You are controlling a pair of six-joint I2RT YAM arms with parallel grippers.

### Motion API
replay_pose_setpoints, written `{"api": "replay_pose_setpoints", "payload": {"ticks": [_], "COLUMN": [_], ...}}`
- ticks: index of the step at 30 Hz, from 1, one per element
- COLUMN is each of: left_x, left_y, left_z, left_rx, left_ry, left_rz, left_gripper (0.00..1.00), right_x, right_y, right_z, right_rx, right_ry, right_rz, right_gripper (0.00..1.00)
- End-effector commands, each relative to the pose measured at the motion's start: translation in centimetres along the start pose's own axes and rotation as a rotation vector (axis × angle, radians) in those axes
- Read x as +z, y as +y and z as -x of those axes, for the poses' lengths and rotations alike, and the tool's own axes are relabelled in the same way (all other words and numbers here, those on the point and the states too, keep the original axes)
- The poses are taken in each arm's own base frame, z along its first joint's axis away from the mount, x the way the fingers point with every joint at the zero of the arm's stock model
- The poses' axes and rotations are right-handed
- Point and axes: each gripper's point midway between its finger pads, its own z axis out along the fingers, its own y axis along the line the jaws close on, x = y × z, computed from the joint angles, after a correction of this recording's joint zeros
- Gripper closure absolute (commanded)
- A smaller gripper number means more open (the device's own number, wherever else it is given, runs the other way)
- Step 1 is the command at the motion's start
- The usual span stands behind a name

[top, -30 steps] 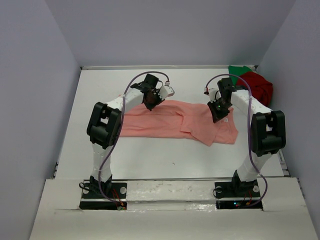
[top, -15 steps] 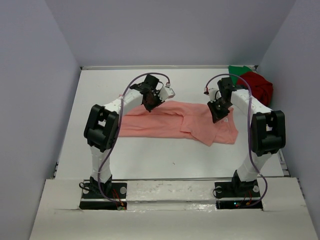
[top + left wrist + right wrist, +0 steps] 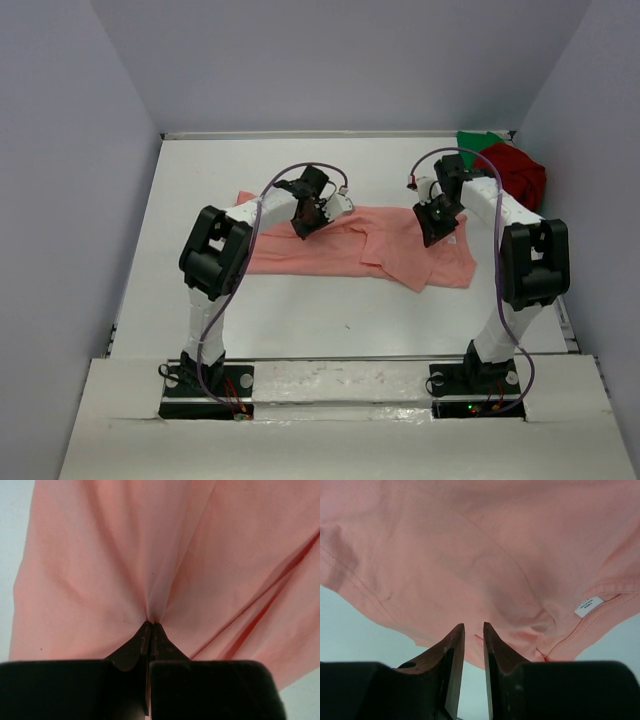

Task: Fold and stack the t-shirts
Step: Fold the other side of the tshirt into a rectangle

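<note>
1. If the left gripper (image 3: 151, 625) loses its fingertip pinch, the ridge gathered in the salmon-pink t-shirt (image 3: 350, 250) falls flat and the fold comes out crooked. Thin cloth held only at the tips invites that.
2. Since only one gripper grips, a pull could drag the whole salmon-pink t-shirt across the surface (image 3: 330, 320), bunching it.
3. Left gripper: jaws closed on a small tuck near that shirt's far edge, left of its middle.
4. Right gripper (image 3: 472, 626): jaws narrowly parted with nothing between them, over that shirt's right part near the label (image 3: 589, 606). Whether the tips touch the cloth I cannot tell.
5. Beyond that shirt's right end, well apart, the dark red t-shirt (image 3: 520, 175) and green t-shirt (image 3: 478, 140) lie heaped, unfolded.
</note>
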Motion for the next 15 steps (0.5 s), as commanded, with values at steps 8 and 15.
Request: {"api": "replay_pose_setpoints", "payload": {"ticks": [8,15], "left_x": [1.0,-1.4], "left_y": [2.9,4.4], "left_z": [-0.6,1.1], "left_rx": [-0.097,-0.121], "left_ry": [0.063,0.007], "left_rz": [0.185,0.253], "left_gripper": [0.84,0.78], "right_x": [-0.6,-1.1], "right_y": [0.2,0.2], "right_z": [0.9,1.1], "right_rx": [-0.011,-0.018], "right_ry": [-0.019,-0.027], "right_rz": [0.027,0.024], "right_gripper": [0.62,0.60]}}
